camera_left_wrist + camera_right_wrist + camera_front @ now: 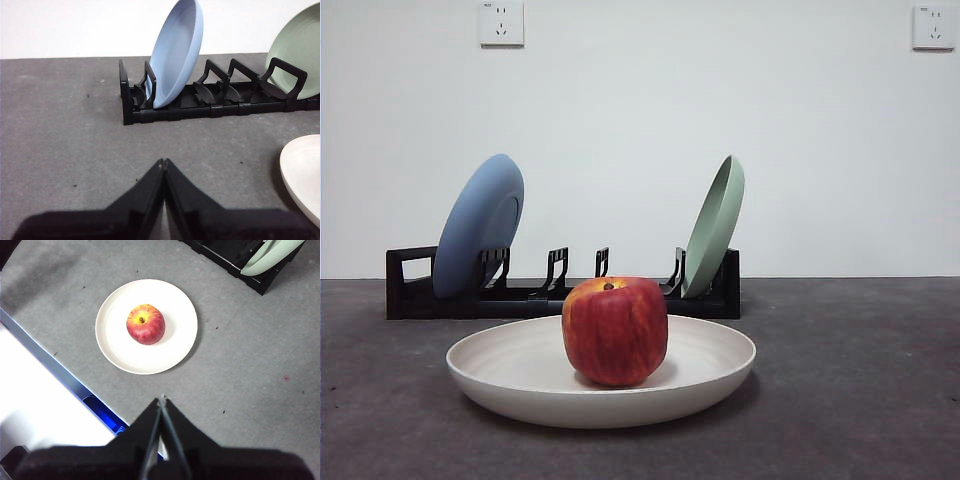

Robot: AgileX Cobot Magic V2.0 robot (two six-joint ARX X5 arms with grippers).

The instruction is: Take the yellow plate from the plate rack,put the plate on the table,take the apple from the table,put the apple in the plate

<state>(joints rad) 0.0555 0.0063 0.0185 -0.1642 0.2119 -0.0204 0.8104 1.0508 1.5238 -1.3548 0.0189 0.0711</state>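
The red apple (615,331) sits upright in the middle of the cream yellow plate (510,365), which lies flat on the dark grey table (860,400) in front of the black plate rack (410,290). The right wrist view shows the apple (145,324) in the plate (175,347) from high above. My right gripper (162,401) is shut and empty, well above and apart from the plate. My left gripper (163,162) is shut and empty, low over the table facing the rack (200,107); the plate's edge (302,172) shows beside it.
A blue plate (480,225) leans in the rack's left end and a pale green plate (715,225) in its right end. The table's front edge with a blue strip (95,405) shows in the right wrist view. Two wall sockets hang on the white wall.
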